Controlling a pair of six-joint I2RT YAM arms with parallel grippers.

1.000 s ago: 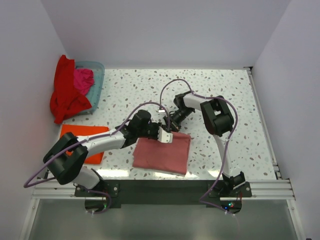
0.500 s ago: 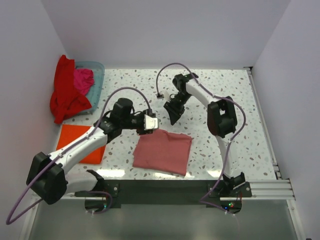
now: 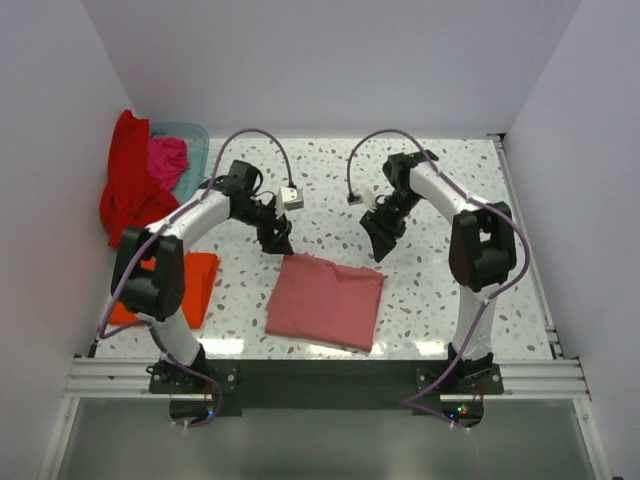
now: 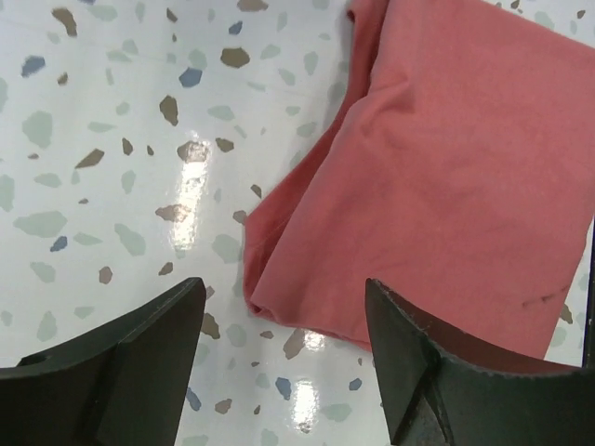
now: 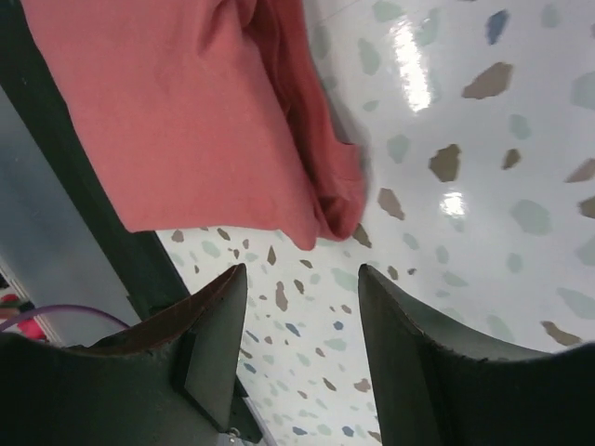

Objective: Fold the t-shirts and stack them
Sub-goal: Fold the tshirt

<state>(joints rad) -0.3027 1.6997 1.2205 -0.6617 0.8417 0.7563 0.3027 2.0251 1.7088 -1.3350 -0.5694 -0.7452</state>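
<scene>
Moved left since a moment ago, our left gripper (image 3: pixel 279 238) hovers centre-left, fingers wide and empty. We see the folded pink t-shirt (image 3: pixel 325 303) flat at lower centre, our right gripper (image 3: pixel 383 240) part open above its right corner.

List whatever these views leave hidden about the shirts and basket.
- Top view: the left arm covers part of the orange t-shirt, so its fold is unclear.
- Top view: the red t-shirt and magenta t-shirt hide most of the basket interior.
- Left wrist view: the pink t-shirt runs off the top and right edges.
- Right wrist view: the top edge cuts it.
</scene>
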